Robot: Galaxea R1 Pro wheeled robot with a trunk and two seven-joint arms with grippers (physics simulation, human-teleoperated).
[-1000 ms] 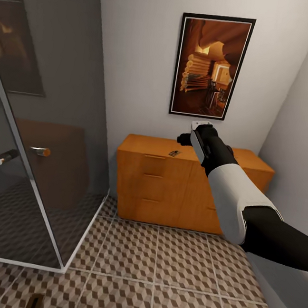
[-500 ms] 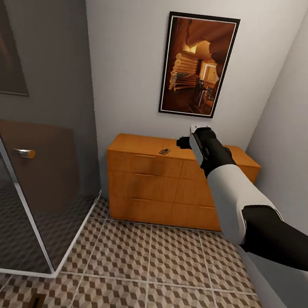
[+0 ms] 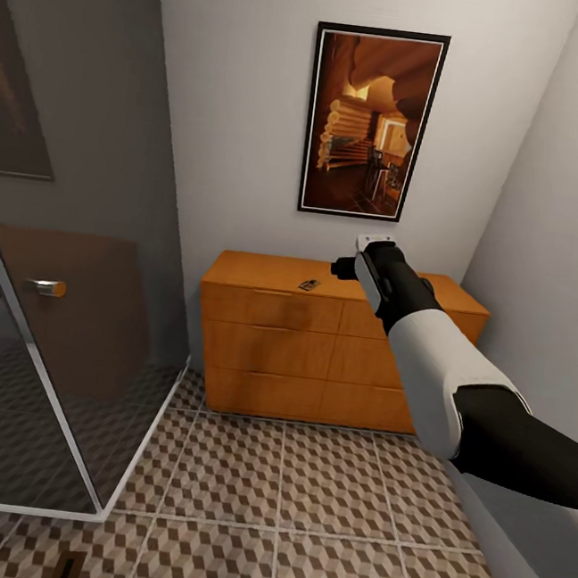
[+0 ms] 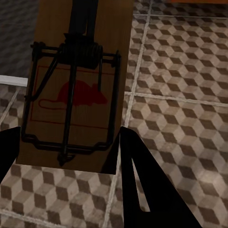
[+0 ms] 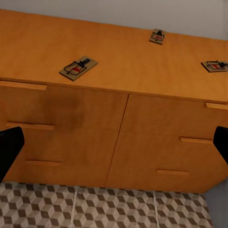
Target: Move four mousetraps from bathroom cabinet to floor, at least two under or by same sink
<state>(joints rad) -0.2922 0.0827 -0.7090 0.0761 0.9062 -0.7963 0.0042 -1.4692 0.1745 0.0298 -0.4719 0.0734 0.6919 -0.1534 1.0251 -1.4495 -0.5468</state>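
Note:
The orange-brown cabinet [image 3: 318, 346] stands against the far wall. Three mousetraps lie on its top, shown in the right wrist view: one at the left [image 5: 78, 68], one at the back [image 5: 158, 36] and one at the right [image 5: 214, 66]. The head view shows one mousetrap [image 3: 308, 284] just left of my right gripper [image 3: 347, 266]. That gripper [image 5: 114, 147] hovers in front of the cabinet's top edge, open and empty. My left gripper [image 4: 69, 137] is shut on a fourth mousetrap [image 4: 76, 90], held over the cube-patterned floor [image 4: 180, 95]. The sink is out of view.
A glass shower enclosure [image 3: 61, 317] with a chrome handle [image 3: 47, 287] takes up the left side. A framed picture [image 3: 372, 123] hangs above the cabinet. A wall [image 3: 561, 266] closes the right side. Tiled floor [image 3: 300, 506] lies between me and the cabinet.
The camera shifted a second ago, bringing the cabinet to the middle of the view. Since half a second ago nothing has visibly moved.

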